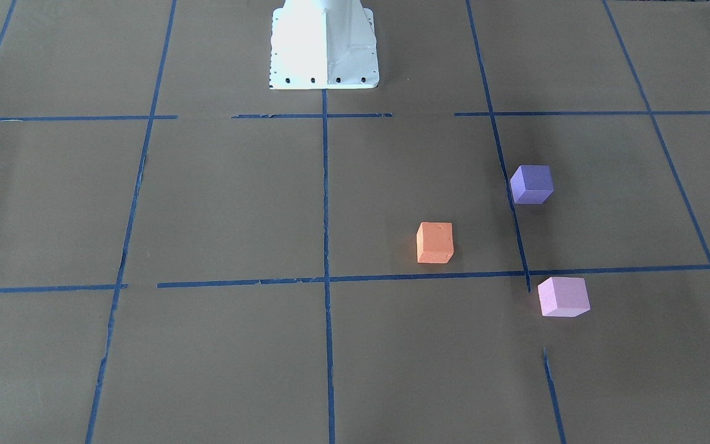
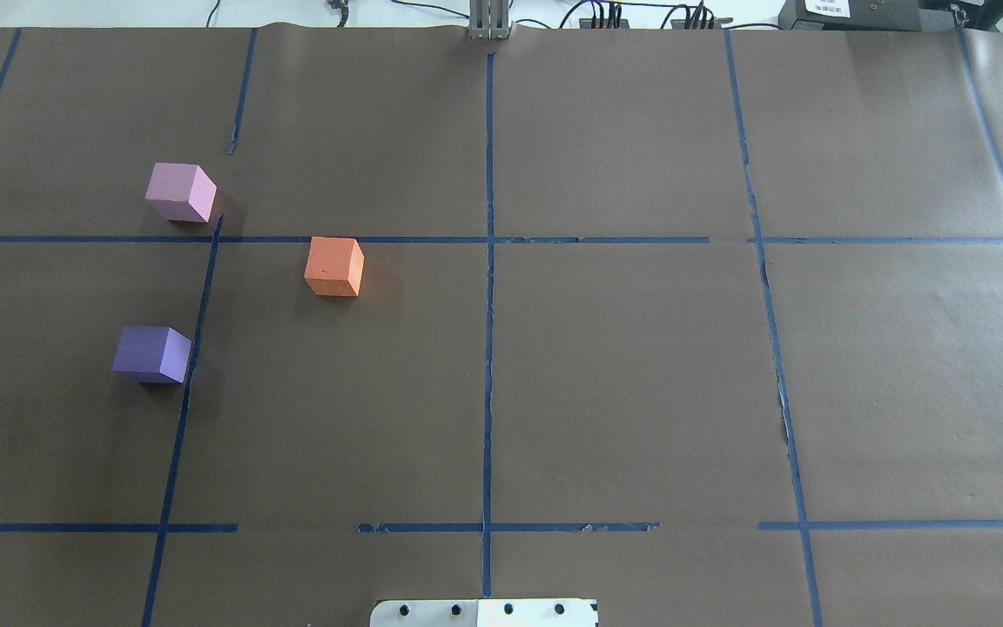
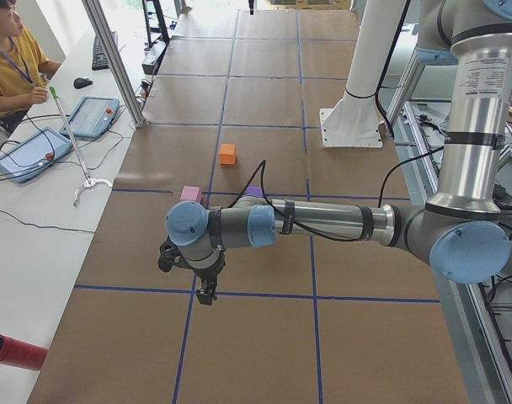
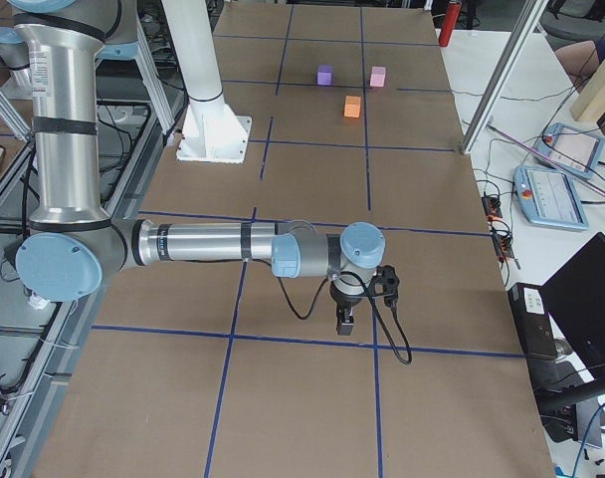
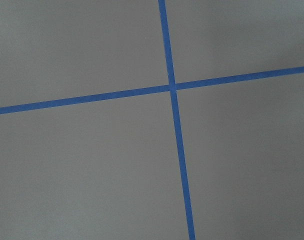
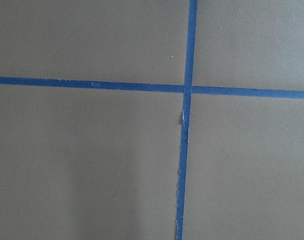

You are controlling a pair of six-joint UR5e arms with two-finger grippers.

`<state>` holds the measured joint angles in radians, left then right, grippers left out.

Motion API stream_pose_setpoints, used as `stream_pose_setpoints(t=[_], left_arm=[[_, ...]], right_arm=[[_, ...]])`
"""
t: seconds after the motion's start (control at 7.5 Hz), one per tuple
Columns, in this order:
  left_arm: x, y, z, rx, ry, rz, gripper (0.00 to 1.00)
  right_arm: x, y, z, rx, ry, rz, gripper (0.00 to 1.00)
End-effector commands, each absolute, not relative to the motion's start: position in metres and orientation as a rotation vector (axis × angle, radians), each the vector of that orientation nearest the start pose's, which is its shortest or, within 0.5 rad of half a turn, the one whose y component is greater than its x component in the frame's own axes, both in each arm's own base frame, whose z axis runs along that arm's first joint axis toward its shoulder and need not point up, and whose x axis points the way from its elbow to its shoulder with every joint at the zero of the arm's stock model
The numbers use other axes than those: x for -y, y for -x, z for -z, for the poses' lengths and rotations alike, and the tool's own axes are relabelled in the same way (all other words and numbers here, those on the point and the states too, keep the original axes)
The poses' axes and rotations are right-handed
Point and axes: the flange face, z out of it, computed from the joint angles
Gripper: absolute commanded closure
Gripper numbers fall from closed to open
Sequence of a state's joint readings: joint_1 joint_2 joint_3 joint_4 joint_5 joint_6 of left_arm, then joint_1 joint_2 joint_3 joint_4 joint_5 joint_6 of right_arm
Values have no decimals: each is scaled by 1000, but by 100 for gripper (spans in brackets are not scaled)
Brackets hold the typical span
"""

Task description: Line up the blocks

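My left claw (image 3: 206,291) hangs tip-down from a level forearm, out toward the left end of the counter (image 2: 641,392), above a crossing of blue tape (image 5: 172,87). Only the side camera catches it, and from there I cannot tell whether its fingers stand apart or together. My right claw (image 4: 345,321) hangs the same way toward the right end of the counter, also above a tape crossing, and I cannot judge its fingers either. Both of my wrist cameras look straight down on brown paper (image 6: 92,165) and crossed tape.

All three blocks sit on the left half of the counter, each apart from the others. The pale pink block (image 2: 180,192) lies closest to the far edge and the far-left corner, just beyond a crosswise tape line, near where a lengthwise line meets it. The orange block (image 2: 334,266) sits just on my side of that same crosswise line and is the nearest of the three to the counter's middle. The violet block (image 2: 152,353) is closer to my edge than the other two, with one side right at the lengthwise tape line. Together they mark a triangle, not a row.

My white base (image 2: 484,612) stands at the middle of the near edge. Past the far edge, an operator (image 3: 12,59) in a yellow shirt sits at a white side table.
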<state>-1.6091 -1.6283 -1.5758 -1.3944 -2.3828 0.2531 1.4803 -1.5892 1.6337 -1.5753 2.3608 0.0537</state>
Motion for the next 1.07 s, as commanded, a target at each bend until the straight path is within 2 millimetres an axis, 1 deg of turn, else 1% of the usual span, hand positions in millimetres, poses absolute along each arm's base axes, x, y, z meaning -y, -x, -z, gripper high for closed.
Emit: stream_pose_setpoints(t=[0.0,0.13,0.27,0.4,0.53,0.67,0.8,0.93], left_arm=[[505,80,-642,-823,-5,-145,0],[504,80,-643,-823,0,-136,0],[506,80,-640,-825,-7,-137,0],[508,79,-634,-827,-8,-117,0],[514,74,-619,-826,4,-57,0],[521,51,-600,-822,-14,-50,0],[530,20,-589,-825,-66,-109,0],[541,-39,-569,-839,-106,-180,0]], right_arm=[[490,-18,-636,791,18,51,0],[490,-18,-636,791,18,51,0],[490,-18,-636,791,19,51,0],[490,-18,-636,791,19,51,0],[490,-18,-636,791,18,51,0],[490,-18,-636,791,19,51,0],[490,-18,-636,791,18,51,0],[490,-18,-636,791,19,51,0]])
